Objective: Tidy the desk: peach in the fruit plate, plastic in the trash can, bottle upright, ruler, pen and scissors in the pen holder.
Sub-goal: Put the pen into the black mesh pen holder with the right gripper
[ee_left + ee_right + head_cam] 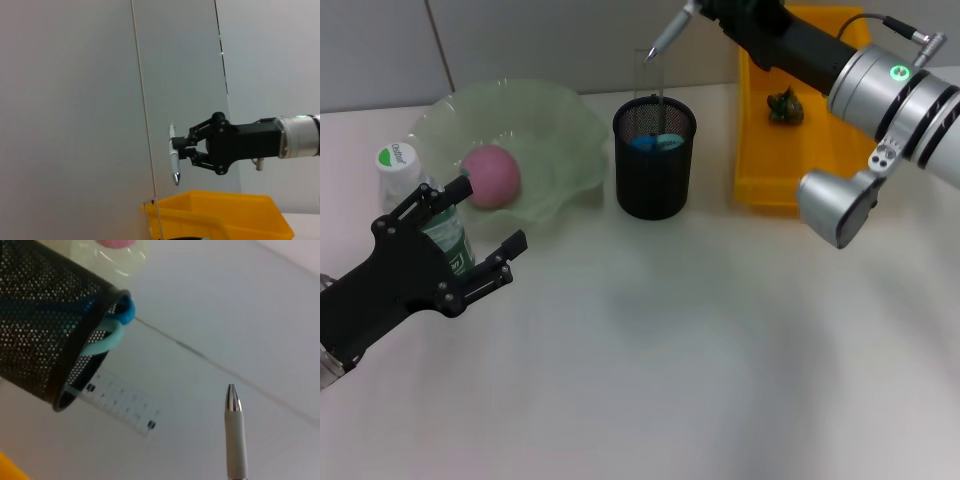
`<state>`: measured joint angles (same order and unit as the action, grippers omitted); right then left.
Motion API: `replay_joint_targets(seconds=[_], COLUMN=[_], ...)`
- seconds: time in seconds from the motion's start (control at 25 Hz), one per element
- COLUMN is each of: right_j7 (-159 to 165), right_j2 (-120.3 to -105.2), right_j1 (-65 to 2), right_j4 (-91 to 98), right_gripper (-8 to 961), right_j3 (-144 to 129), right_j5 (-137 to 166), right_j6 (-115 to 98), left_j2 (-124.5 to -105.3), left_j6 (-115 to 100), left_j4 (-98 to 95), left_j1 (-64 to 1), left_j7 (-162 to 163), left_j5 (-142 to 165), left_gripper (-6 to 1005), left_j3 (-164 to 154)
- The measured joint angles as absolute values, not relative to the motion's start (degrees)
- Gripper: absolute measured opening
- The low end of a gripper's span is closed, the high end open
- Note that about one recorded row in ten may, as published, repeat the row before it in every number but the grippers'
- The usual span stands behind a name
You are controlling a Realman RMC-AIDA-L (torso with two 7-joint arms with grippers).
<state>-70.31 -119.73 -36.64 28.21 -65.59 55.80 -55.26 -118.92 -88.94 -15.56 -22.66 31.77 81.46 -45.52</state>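
Right hand (181, 148) clamped on pen (667, 38), tip down, above pen holder (654, 157) toward its far rim. Risk: release off-centre; tip strikes rim or ruler (650, 75), pen falls to desk (670, 350). Left hand (470, 245) spread, empty, near bottle (420, 200).

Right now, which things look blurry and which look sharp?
Right wrist view: the pen tip looks soft, the mesh pen holder sharper. Head view: the left hand is crisp, with soft shadows on the desk. Left wrist view: the right hand gripping the pen is sharp.
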Motion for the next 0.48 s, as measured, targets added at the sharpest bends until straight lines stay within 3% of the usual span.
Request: replay_joint_targets(seconds=[0.48], right_j7=[-94.7], right_j2=[-119.88], right_j1=[-32.3], right_j4=[28.5], right_gripper=[122], right_j3=[-68.3], right_j5=[55.1], right_j6=[-62.5], left_j2=[-118.99], left_j6=[-89.7], left_j4=[-12.4], left_j1=[-22.8], left_j7=[30.1], left_j5=[81.1], left_gripper=[844], left_j3=[-45.8])
